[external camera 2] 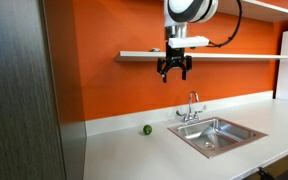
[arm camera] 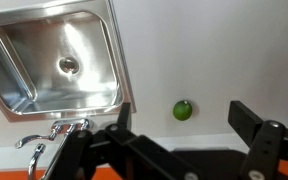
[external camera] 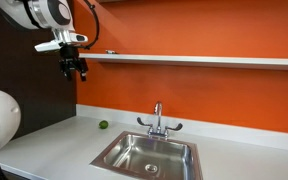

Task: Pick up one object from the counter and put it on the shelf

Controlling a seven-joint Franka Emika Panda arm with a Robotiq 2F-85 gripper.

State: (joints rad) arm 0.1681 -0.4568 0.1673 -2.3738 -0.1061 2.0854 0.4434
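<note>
Orange wall, pale worktop, taken left to right.

Item 1: tool. It hangs high, level with the shelf and just in front of its end. In the wrist view the fingers stand spread, with the green ball on the worktop below visible between them.

Item 2: round green ball, alone on the worktop near the wall and well below the tool. The wrist view shows it beside the sink.

Item 3: sink and faucet, to the right of the ball.

Item 4: slim green object with the orange end. You cannot find it in any view; its place is unknown.

Risks, as judgement: if you take the ball instead, it may roll off the narrow shelf or slip from the fingers. Descending blind, you could nudge it towards the sink. Moving near the shelf, the tool could strike the board's edge.
</note>
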